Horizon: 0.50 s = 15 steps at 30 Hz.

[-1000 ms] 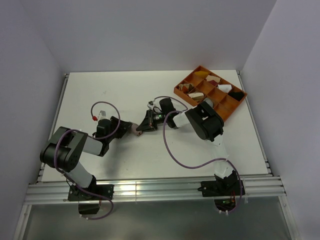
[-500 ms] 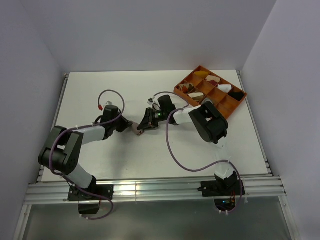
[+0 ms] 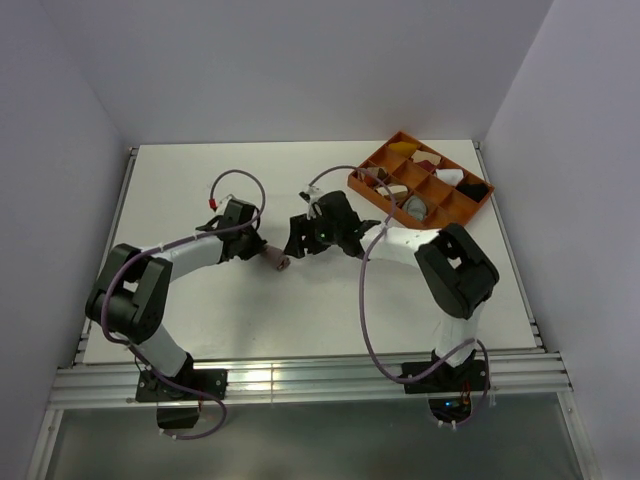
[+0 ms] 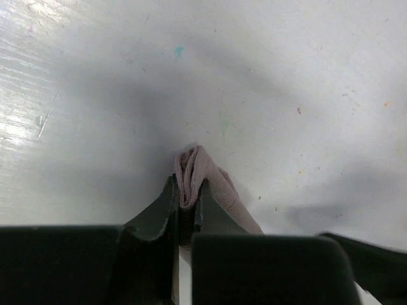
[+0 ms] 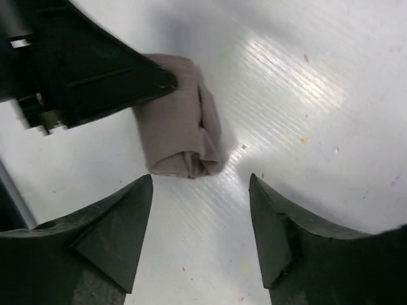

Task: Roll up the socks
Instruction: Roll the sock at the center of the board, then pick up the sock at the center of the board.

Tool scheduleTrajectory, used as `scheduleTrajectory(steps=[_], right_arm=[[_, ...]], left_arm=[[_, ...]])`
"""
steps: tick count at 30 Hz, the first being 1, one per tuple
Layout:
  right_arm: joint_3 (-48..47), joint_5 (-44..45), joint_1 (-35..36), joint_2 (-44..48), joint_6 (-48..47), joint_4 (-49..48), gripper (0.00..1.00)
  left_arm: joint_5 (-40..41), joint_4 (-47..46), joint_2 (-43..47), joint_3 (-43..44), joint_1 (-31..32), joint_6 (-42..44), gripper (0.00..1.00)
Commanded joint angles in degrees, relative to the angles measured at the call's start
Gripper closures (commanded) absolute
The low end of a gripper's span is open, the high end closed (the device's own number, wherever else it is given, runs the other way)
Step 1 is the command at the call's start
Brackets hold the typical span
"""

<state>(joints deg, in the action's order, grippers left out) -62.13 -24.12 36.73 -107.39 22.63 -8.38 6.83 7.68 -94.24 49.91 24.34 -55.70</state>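
Top external view: both arms reach low over the white table (image 3: 200, 310) and meet at centre frame, the left from lower left, the right bent in from lower right. The left gripper (image 3: 266, 254) is clamped on one pinkish-tan sock roll (image 3: 278, 263) lying on the table. The right gripper (image 3: 293, 244) stands just beside it, its fingers (image 5: 114, 235) spread and touching nothing. Whether the roll holds one sock or two cannot be told. One orange divided tray (image 3: 404, 136) sits upper right, its cloth bundles too small to count.

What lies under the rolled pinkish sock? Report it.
Only the white table shows beneath the rolled pinkish sock; nothing else pokes out. The left gripper, shut on it, covers one end.
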Motion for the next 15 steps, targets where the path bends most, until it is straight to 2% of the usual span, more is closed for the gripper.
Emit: scheduleTrajectory(steps=[1,6,15], right_arm=[[2.4,13.9,5.4,7.1,-13.1,-1.6,0.3],[4.6,27.0,13.3,9.4,-25.0,-6.0,0.22],[1.8,35.4,21.0,3.9,-32.4,-7.0,0.21]], left_arm=[[2.7,9.9,-1.8,0.7,1.1,3.4,1.0],[1.8,11.3,-2.0,2.5,1.3,4.4,1.0],[0.4,13.1,-3.0,4.3,1.5,5.4,1.0]])
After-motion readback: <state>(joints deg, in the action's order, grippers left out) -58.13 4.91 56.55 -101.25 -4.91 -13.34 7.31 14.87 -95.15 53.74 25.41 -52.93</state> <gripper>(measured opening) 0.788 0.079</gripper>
